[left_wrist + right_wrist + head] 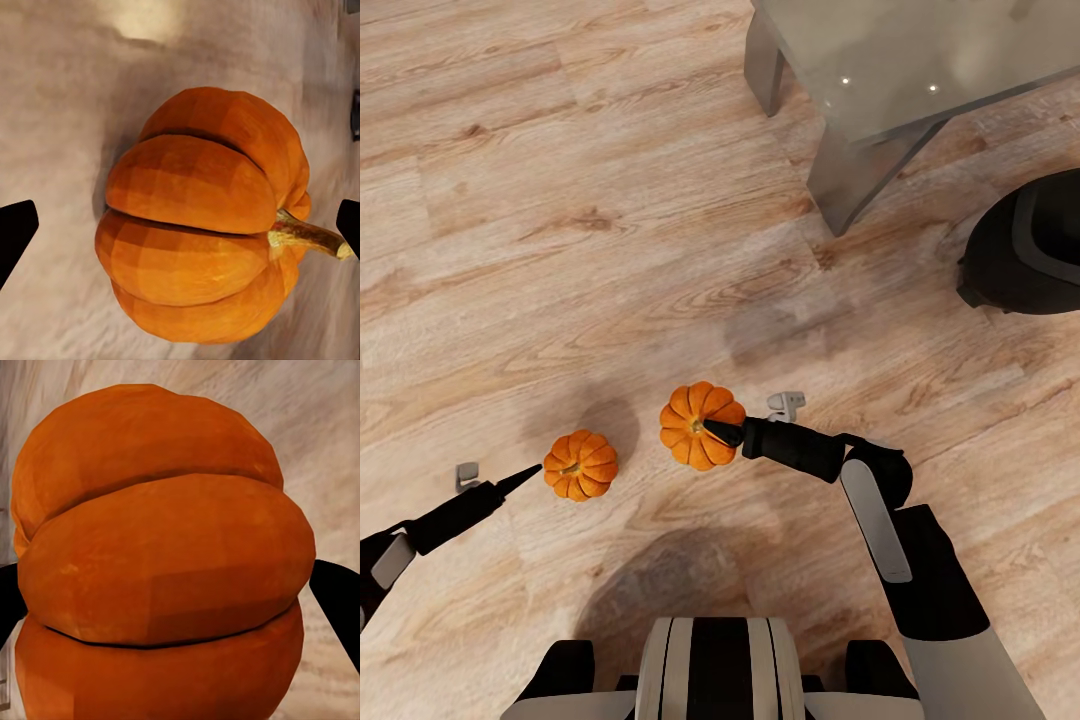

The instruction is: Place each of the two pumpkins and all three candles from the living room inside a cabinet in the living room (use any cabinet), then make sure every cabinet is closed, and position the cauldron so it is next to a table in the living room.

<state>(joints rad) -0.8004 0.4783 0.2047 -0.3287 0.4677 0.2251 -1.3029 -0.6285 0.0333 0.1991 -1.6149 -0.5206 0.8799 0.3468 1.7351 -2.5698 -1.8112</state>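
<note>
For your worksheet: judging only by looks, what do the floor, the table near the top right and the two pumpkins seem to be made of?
Floor: pale wood planks, matt, with grain and knots.
Table: grey, smooth top with small light glints, perhaps glass or polished stone; unclear.
Left pumpkin and right pumpkin: orange ribbed rind, dull sheen, faceted like a render.

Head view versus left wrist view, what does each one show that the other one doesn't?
The head view adds a second orange ribbed pumpkin at the right gripper, a grey glass-topped table, a glossy black round cauldron and both arms. The left wrist view adds detail: the left-hand orange pumpkin sits upright with its tan stem pointing up, between the left gripper's open jaws and not visibly touched by them. Both show that pumpkin, the left gripper and the pale wood plank floor.
</note>
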